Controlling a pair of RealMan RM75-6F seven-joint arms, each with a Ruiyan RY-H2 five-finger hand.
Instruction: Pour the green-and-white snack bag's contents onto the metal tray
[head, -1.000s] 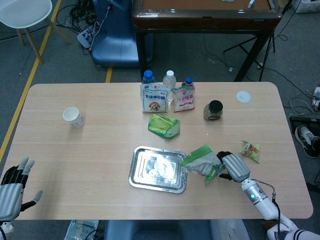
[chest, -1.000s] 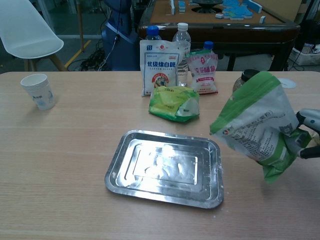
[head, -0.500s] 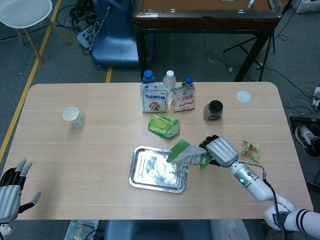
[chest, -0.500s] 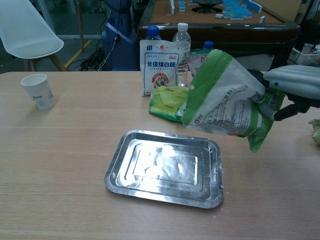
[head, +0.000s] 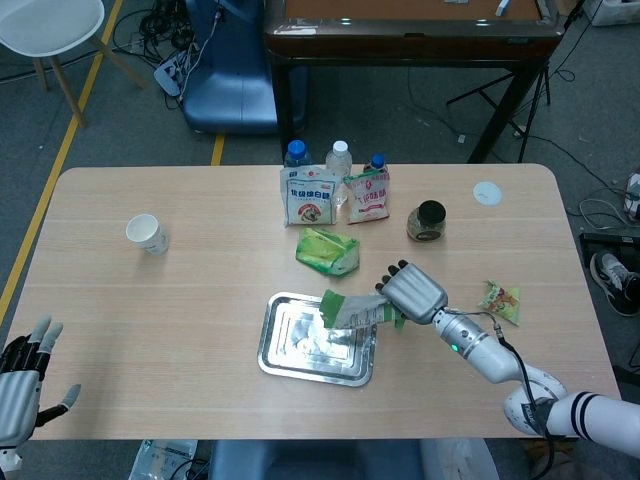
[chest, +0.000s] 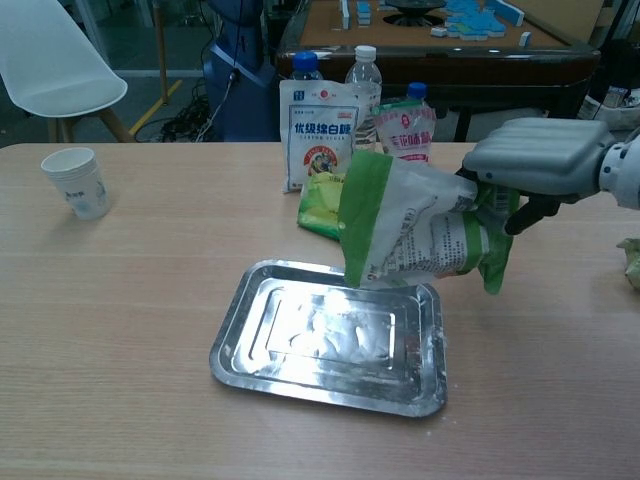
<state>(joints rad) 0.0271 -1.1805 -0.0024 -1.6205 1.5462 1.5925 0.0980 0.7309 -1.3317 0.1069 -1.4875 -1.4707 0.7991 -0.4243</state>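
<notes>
- The right hand (chest: 535, 158) grips the green-and-white snack bag (chest: 415, 232) by its base, mouth tipped down over the metal tray's (head: 285, 355) 2 o'clock corner.
- A lime-green packet (head: 328, 251) lies just beyond the tray at 12 o'clock, with two upright pouches (head: 309, 197) and bottles (head: 340, 158) behind it.
- A dark-lidded jar (head: 428, 221) stands at 1 o'clock; a paper cup (head: 146, 233) at 10 o'clock, well apart.
- The left hand (head: 22, 372) hangs off the table's near-left edge, fingers spread, holding nothing.
</notes>
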